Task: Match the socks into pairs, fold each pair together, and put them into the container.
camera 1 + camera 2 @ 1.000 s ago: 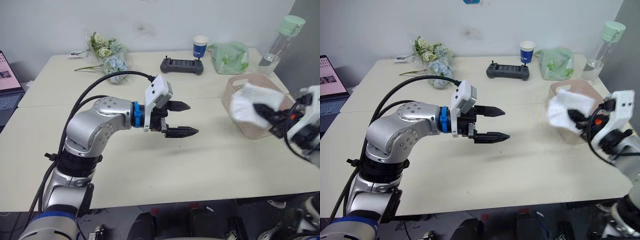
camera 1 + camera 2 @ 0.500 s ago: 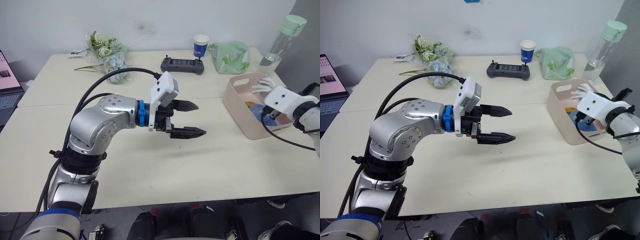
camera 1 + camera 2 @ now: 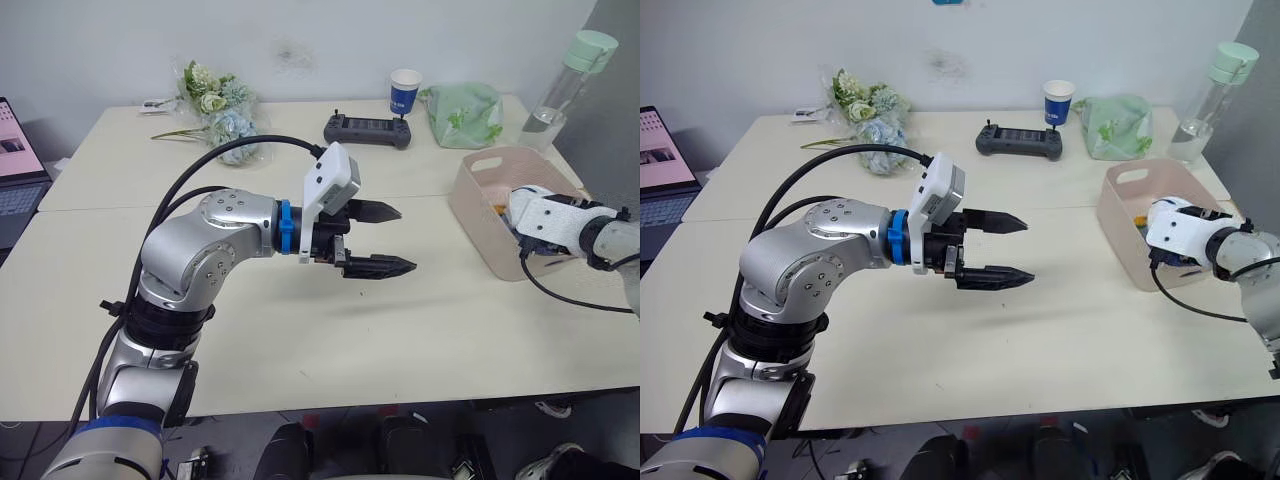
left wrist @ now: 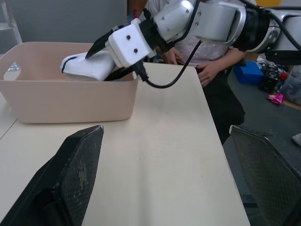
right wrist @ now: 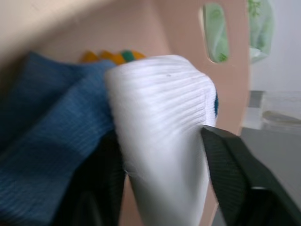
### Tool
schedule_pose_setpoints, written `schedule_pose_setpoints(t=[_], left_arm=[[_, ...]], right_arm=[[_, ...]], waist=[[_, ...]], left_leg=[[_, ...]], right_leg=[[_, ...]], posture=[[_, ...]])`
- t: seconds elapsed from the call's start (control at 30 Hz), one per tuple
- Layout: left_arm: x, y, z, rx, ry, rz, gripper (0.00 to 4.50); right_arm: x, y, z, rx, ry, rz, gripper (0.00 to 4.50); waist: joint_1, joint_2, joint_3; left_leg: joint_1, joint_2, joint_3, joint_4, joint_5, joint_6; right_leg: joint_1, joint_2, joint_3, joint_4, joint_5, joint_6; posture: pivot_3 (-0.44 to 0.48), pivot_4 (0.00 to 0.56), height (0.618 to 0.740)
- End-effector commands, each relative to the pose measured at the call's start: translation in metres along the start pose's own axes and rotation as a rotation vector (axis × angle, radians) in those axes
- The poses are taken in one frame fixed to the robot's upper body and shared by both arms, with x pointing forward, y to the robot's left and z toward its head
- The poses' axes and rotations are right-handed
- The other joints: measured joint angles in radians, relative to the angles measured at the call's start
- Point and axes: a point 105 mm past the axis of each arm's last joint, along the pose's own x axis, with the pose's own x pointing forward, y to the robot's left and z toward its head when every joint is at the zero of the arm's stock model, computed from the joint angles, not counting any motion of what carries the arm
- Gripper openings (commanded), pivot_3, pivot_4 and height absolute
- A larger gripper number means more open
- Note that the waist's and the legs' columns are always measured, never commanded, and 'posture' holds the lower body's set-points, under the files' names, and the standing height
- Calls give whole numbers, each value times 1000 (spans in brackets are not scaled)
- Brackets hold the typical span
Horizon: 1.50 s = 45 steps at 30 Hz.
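The pale pink container point(image 3: 480, 165) stands at the table's right side. My right gripper point(image 4: 96, 67) reaches down inside it, its fingers point(image 5: 230, 183) spread on either side of a folded white sock bundle point(image 5: 160, 94) that rests in the container. Under and beside the white bundle lie a blue sock point(image 5: 51, 117) and a bit of orange sock point(image 5: 108, 56). My left gripper point(image 3: 405, 238) hovers open and empty over the middle of the table, pointing toward the container point(image 4: 70, 99).
Along the back of the table are a flower bunch point(image 3: 215, 110), a black controller point(image 3: 364, 130), a blue paper cup point(image 3: 402, 92), a pale green cloth bag point(image 3: 462, 113) and a bottle point(image 3: 565, 85). A laptop point(image 3: 15, 170) sits far left. A person point(image 4: 207, 61) sits near the table's right end.
My right gripper carried the white bundle from above the container's near rim down into it, and its fingers have spread. The left arm edged slightly right.
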Motion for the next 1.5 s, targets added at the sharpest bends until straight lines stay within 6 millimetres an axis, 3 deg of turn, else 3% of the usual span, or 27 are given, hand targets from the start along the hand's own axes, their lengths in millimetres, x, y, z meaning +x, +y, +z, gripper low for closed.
schedule_pose_setpoints(t=[0.03, 0.23, 0.37, 0.5, 0.6, 0.7, 0.83, 0.93, 1.13, 1.37, 1.5], left_arm=[[2, -2, 8, 51, -13, -8, 4500], [-3, 5, 8, 64, -9, 19, 4500], [-14, 12, 5, 64, 3, 64, 4500], [-47, 31, -7, 80, 54, 232, 4500], [-86, 43, -27, 86, 123, 394, 4500], [-125, 40, -51, 157, 216, 499, 4500], [-175, 31, -91, 66, 310, 696, 4500], [-207, 19, -114, 155, 390, 853, 4500], [-248, 0, -150, 88, 353, 1113, 4500], [-263, -13, -171, 24, 349, 1186, 4500], [-264, -21, -178, -11, 358, 1168, 4500]], right_arm=[[-27, -22, 8, 63, -20, 12, 3877], [-53, -32, 14, 120, -39, 85, 3877], [-74, -51, 23, 158, -86, 73, 3877], [-88, -65, 53, 232, -296, 57, 3877], [-79, -63, 84, 276, -469, 37, 3877], [-65, -48, 116, 345, -620, 71, 3877], [-40, -16, 147, 375, -719, 115, 3877], [-24, 15, 149, 344, -711, 124, 3877], [-6, 64, 137, 392, -723, -19, 3877], [-21, 105, 101, 497, -661, -124, 3877], [-28, 108, 88, 563, -615, -177, 3877]], waist=[[2, 0, 0], [10, 0, 0], [11, 0, 0], [4, 0, 0], [-5, 0, 0], [-9, 0, 0], [-9, 0, 1], [9, -1, 0], [35, -2, 0], [34, -3, -1], [19, -3, -1]], left_leg=[[0, 0, 0, 0, 0, 0], [0, 0, 0, 0, 0, 0], [0, 0, 0, 0, 0, 0], [2, 0, 1, -1, 0, 0], [2, 2, -1, -1, 0, 0], [1, 2, -1, 0, 0, 0], [0, 2, -3, -1, 0, 0], [-2, 1, -5, -1, 0, 0], [-5, -1, -6, 2, 0, 0], [-1, 0, -5, 1, 0, 0], [2, 0, -4, -1, 0, 0]], right_leg=[[0, 0, 0, 0, 0, 0], [0, -1, 0, 0, 0, 0], [0, -1, 0, 0, 0, 0], [0, -1, 0, 0, 0, 0], [1, 0, 0, 1, 0, 0], [0, 0, 0, 1, 0, 0], [-2, -1, 0, 0, 0, 0], [-3, -2, -2, 0, 0, 0], [-2, -4, -3, -1, 0, 0], [-1, -3, -3, 0, 1, 0], [1, -3, -2, 1, 1, 0]], posture=[[0, 150, 740], [0, 150, 740], [0, 150, 740], [0, 150, 740], [0, 150, 740], [0, 150, 740], [0, 150, 740], [0, 150, 740], [0, 150, 740], [0, 150, 740], [0, 150, 740]])
